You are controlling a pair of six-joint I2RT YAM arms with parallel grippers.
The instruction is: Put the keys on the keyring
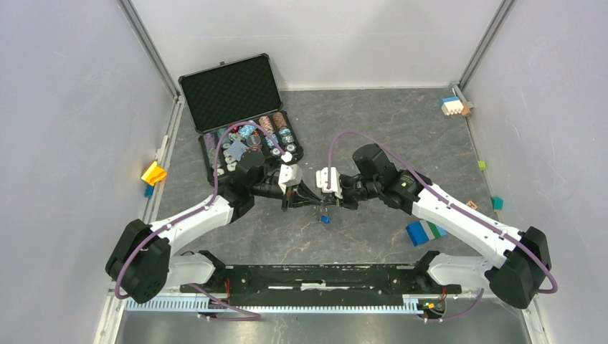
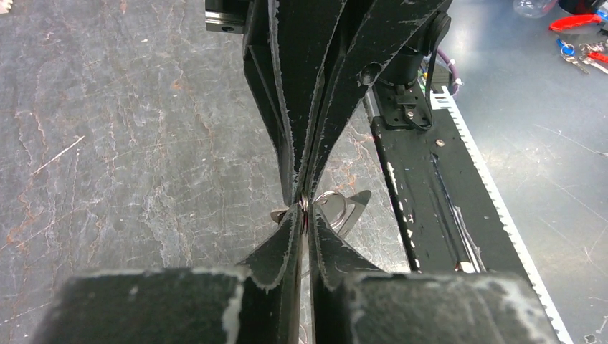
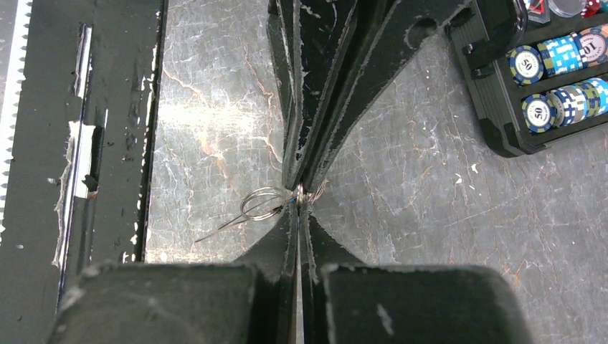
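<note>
From above, both arms reach inward with elbows out, left fingers [image 1: 310, 203] and right fingers [image 1: 322, 203] meeting tip to tip over the table [image 1: 423, 143]. A blue-tagged key [image 1: 325, 218] sits just beneath them.

Left wrist: left fingers [image 2: 305, 217] and right fingers [image 2: 305, 192] are pinched shut beside the keyring [image 2: 334, 208].

Right wrist: the keyring [image 3: 262, 203] juts from that closed pinch; which pair grips it is unclear.

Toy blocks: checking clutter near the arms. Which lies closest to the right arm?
The blue, white and green block, beside the right arm; the yellow one sits by the left wall, the white-and-blue one in the far corner.
</note>
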